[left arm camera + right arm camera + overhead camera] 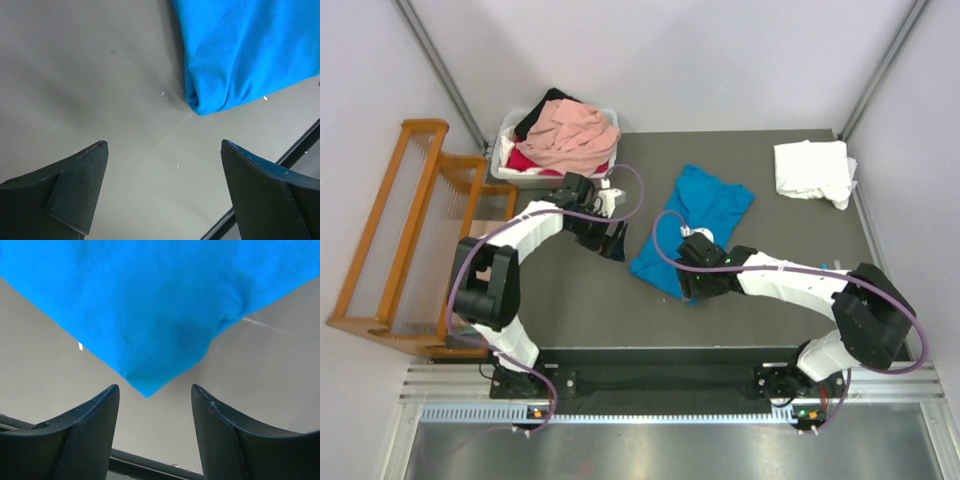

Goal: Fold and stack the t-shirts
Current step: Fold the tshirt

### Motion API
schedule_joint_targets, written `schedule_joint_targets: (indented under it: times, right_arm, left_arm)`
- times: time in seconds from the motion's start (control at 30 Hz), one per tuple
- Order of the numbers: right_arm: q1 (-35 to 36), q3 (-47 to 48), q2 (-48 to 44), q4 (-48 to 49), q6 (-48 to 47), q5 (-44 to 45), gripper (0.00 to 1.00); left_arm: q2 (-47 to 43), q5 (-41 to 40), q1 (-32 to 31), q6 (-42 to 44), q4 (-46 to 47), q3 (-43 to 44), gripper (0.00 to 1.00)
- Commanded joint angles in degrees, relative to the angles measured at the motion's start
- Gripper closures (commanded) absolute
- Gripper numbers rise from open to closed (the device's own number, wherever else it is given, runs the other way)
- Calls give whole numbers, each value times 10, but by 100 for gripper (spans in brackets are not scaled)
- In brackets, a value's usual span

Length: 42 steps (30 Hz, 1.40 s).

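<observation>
Bright blue cloth t-shirt (692, 225) lies crumpled mid-table. Left gripper (163, 144): jaws spread wide over bare dark grey table (580, 300), just beside shirt corner. Right gripper (155, 388): jaws apart, shirt's near corner pointing between them, ungripped. White cloth t-shirt (812, 170) at far right.

From above, the right hand (697, 284) covers the near edge of the blue t-shirt (710, 205), and its fingertips cannot be made out there. Each wrist view cuts the blue t-shirt off at its top edge, leaving one corner showing. In the white tub (503, 150), the red t-shirt (525, 160) and black t-shirt (535, 115) lie largely buried under the salmon-pink t-shirt (580, 135).
</observation>
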Motion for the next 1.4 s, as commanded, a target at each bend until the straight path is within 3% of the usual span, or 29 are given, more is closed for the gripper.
schedule_joint_targets:
  times: [0.0, 0.43, 1.37]
  right_arm:
    - [10, 7, 4, 43, 28, -2, 41]
    - [22, 3, 28, 56, 45, -24, 44]
    - [30, 2, 45, 46, 38, -15, 46]
  left_arm:
    - [28, 1, -30, -1, 42, 19, 2]
    - [53, 3, -74, -25, 58, 42, 2]
    - [47, 1, -138, -35, 76, -15, 2]
